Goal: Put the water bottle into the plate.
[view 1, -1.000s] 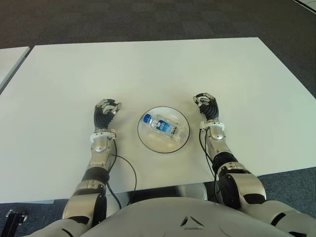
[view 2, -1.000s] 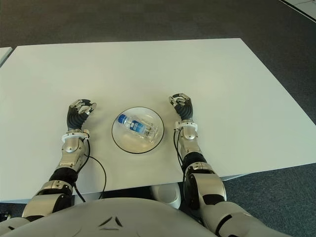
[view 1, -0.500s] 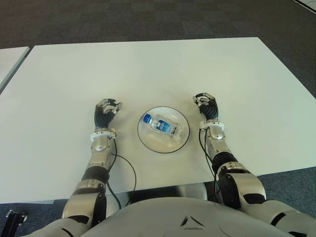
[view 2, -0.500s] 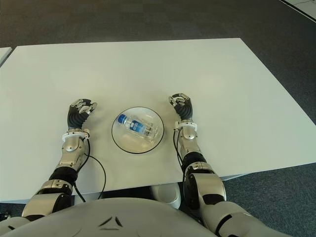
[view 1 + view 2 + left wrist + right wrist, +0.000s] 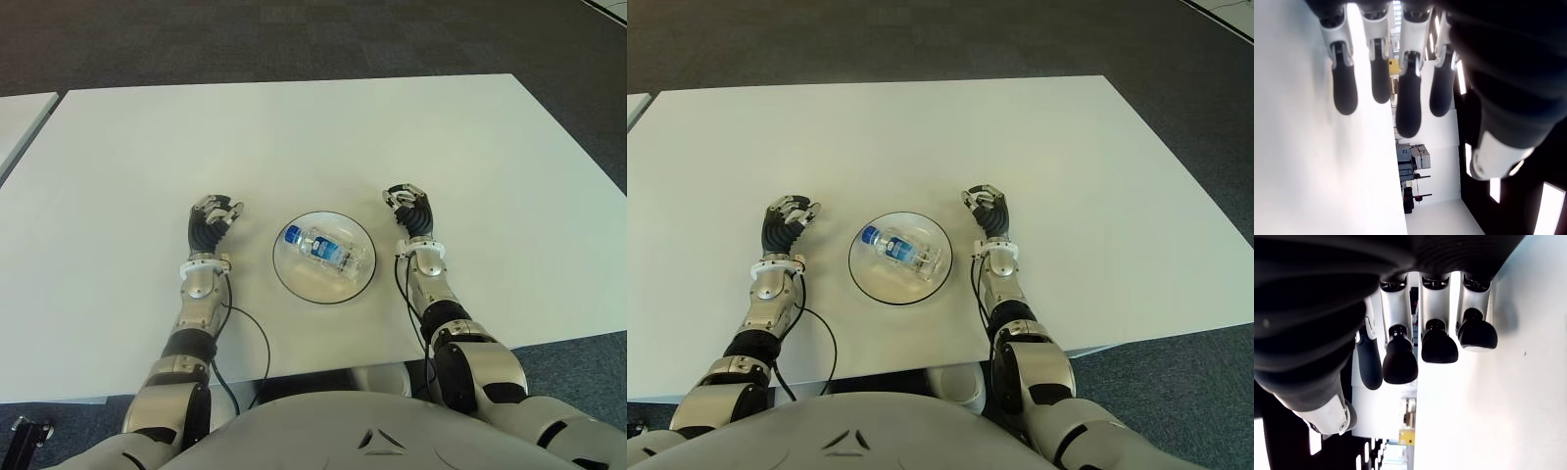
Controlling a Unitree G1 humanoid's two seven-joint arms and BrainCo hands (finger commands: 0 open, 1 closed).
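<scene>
Nothing has shifted over the last second: the water bottle (image 5: pixel 326 250) lies on its side in the plate (image 5: pixel 290 280) on the table (image 5: pixel 294 137), left hand (image 5: pixel 211 223) and right hand (image 5: pixel 409 211) flanking it, fingers loosely curled, empty; job looks done.

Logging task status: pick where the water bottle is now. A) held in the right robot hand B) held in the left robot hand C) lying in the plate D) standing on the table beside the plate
C: the water bottle lies on its side inside the plate, and neither robot hand holds anything.
</scene>
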